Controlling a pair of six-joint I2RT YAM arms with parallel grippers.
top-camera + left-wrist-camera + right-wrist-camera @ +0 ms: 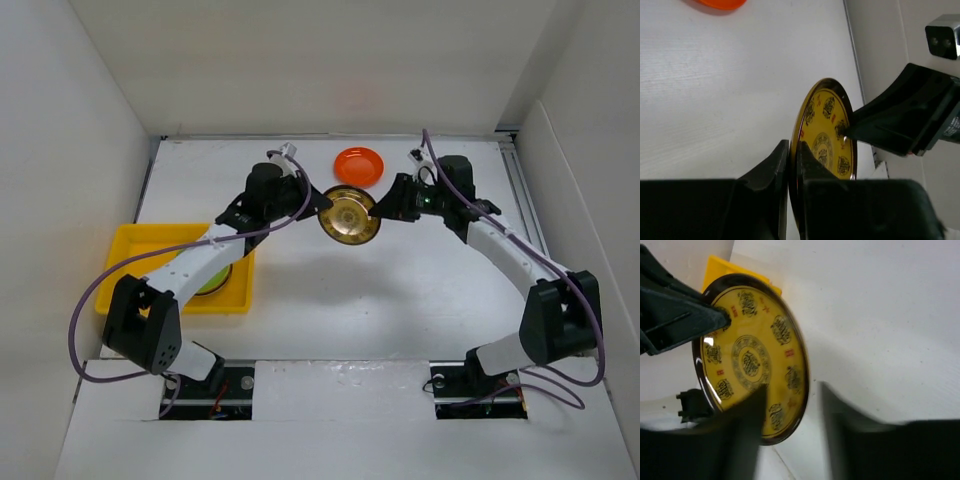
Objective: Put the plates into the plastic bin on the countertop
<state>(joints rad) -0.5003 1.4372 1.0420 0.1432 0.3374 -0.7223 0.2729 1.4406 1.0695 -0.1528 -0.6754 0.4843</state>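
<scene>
Gold-patterned plate (349,215), patterned face up and rim about level, held above the countertop (400,300), to the right of and beyond the plastic bin (130,248). The left gripper (792,152) is clamped on the bin-side rim. The right gripper (790,400) straddles the opposite rim, fingers slightly parted.

orange plate (720,3) cropped, right fingers (737,440) blurred

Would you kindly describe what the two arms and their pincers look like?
The left arm and right arm have white links between chunky black joints. A purple cable loops loosely along each. The left pincer and right pincer are black, with two tapered fingers.
</scene>
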